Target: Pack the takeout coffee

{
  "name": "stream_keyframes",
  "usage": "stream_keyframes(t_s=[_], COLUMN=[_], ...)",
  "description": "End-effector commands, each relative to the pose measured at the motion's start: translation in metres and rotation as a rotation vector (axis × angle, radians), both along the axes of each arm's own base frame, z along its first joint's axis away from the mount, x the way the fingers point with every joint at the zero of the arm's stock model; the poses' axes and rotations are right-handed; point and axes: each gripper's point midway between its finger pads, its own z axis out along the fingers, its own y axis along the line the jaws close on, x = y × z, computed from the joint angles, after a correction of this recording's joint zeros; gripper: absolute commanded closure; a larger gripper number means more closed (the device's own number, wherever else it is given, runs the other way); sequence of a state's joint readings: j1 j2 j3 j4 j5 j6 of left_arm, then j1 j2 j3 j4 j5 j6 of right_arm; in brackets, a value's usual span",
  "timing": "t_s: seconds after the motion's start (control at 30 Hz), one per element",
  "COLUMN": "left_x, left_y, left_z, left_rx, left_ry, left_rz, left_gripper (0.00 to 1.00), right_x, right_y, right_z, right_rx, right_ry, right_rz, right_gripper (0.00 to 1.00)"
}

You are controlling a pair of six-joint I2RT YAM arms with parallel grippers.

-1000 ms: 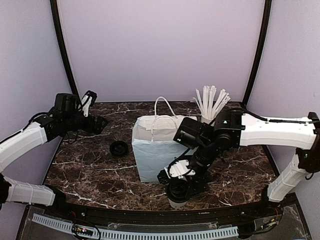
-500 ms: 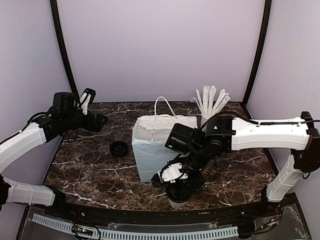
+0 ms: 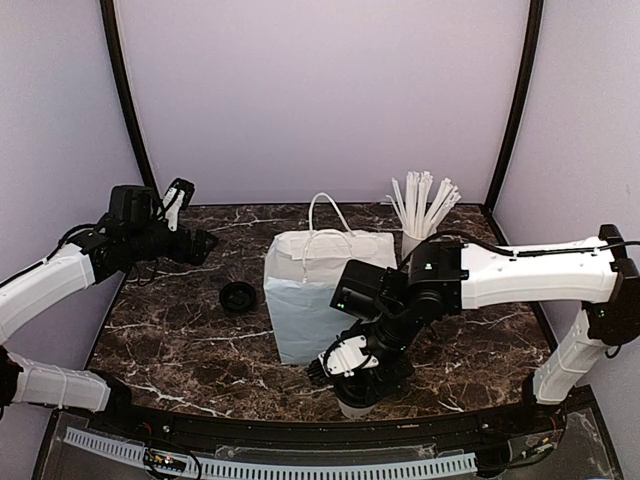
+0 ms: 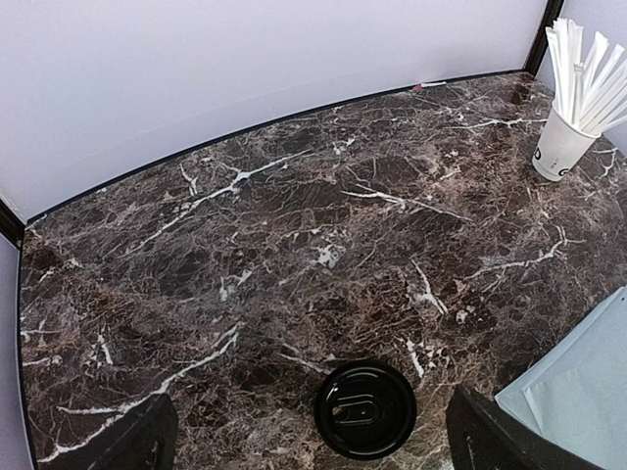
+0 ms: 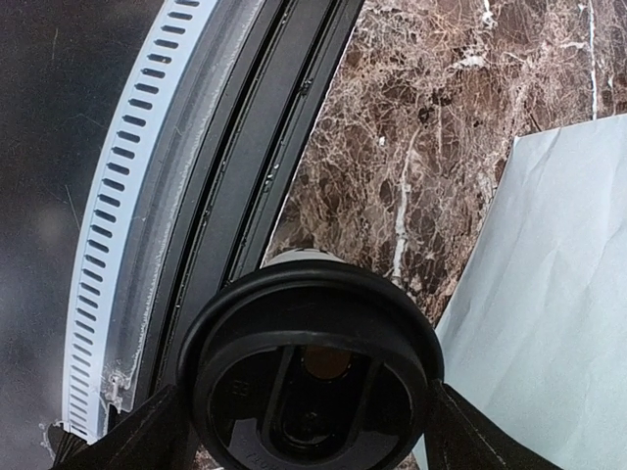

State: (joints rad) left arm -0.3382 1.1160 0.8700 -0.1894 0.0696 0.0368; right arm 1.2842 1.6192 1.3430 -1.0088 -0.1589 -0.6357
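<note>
Right arm: base at the far right, the long white link reaches left across the marble table [image 3: 180, 340], then the wrist folds down so the right gripper [image 3: 350, 378] points almost straight down at the near edge. It sits on the takeout coffee [image 5: 312, 333]. In the wrist view the black lid fills the gap between the fingers [image 5: 147, 436], one on each side and both apparently against the lid rim, so the jaws are wide but closed on the cup, not free. A sliver of white cup wall shows just behind the lid. The coffee is upright at the very front of the table, right by the slotted strip [image 5: 127, 196] along the near edge, just in front of the right front corner of the white paper bag [image 3: 310, 300], and outside the bag. Can't tell whether its base is on the marble or slightly off it. Left arm: elbow bent, forearm raised over the left side of the table, wrist held high and angled right and down toward the table, well apart from the bag. Left gripper [image 3: 195, 245] is spread fully open with nothing between the fingers. Its camera looks down at a loose black lid [image 4: 364, 409] lying flat on the marble left of the bag, not touching it. The cup of white sticks [image 4: 563, 147] stands at the back right, behind the bag. The bag is upright with its mouth open and handles up.
</note>
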Motion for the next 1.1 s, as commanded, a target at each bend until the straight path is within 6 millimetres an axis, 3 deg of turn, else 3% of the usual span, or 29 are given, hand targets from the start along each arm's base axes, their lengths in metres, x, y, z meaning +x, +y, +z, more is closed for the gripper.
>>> stream_keyframes(t_s=[0.0, 0.4, 0.57, 0.97, 1.07], left_x=[0.0, 0.001, 0.001, 0.002, 0.001], left_y=[0.0, -0.001, -0.002, -0.005, -0.01], left_z=[0.002, -0.001, -0.002, -0.009, -0.003], left_rx=[-0.011, -0.008, -0.009, -0.005, -0.039], left_ry=[-0.003, 0.006, 0.01, 0.028, 0.022], left_rz=[-0.003, -0.008, -0.01, -0.032, -0.049], left_gripper=[0.02, 0.02, 0.02, 0.02, 0.02], right_x=[-0.001, -0.002, -0.001, -0.003, -0.007], right_y=[0.002, -0.001, -0.001, 0.003, 0.007], right_z=[0.003, -0.007, -0.006, 0.04, 0.069], right_rx=[0.024, 0.004, 0.004, 0.086, 0.15], right_ry=[-0.024, -0.058, -0.065, -0.068, -0.031], right_rz=[0.016, 0.027, 0.023, 0.036, 0.039], right_gripper=[0.18, 0.2, 0.29, 0.38, 0.39])
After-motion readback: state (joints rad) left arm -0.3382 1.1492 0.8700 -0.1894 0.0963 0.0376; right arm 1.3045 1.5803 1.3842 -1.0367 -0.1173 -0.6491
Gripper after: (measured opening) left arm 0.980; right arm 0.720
